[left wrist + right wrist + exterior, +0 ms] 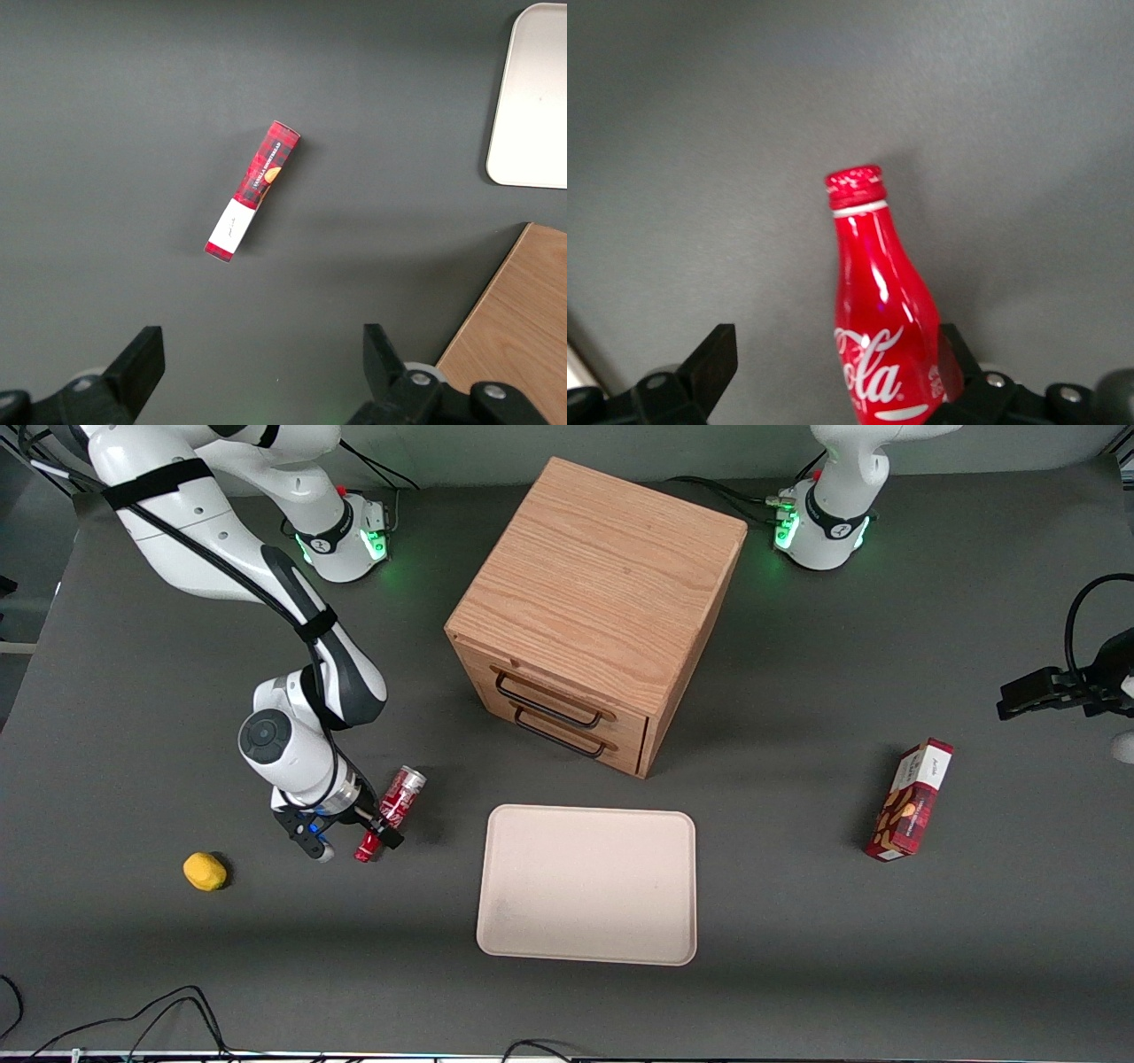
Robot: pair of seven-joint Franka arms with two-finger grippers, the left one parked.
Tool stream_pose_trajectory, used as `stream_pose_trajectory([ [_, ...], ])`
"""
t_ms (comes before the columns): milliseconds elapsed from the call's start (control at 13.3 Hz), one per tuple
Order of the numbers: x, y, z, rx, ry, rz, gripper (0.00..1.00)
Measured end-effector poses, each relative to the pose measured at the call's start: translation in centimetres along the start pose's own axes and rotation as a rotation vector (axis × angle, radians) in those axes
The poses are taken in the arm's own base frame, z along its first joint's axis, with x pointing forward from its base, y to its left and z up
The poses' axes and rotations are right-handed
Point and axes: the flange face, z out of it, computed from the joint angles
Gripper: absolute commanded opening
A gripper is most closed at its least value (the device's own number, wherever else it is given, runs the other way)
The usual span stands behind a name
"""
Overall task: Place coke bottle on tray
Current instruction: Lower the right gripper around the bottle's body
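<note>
Only thing I can actually read is the white "ola" script, part of the logo, on the coke bottle; the snack box print is too small.
</note>
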Motion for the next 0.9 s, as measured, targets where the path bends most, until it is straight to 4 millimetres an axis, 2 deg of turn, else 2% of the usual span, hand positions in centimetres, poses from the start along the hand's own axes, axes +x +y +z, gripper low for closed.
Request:
stream_pose_trajectory([
  [300, -1.6, 0.7, 2.0, -0.005, -0.010, -0.006, 1.00],
  [450, -2.1, 1.2, 2.7, -0.010, -0.015, -0.007, 0.94],
  [525, -2.2, 1.4, 2.9, -0.014, -0.017, -0.007, 0.85],
  [600, -2.3, 1.5, 3.1, -0.017, -0.018, -0.010, 0.63],
  [750, -2.4, 1.6, 3.2, -0.020, -0.017, -0.017, 0.00],
  [900, -2.4, 1.6, 3.2, -0.021, -0.016, -0.018, 0.00],
])
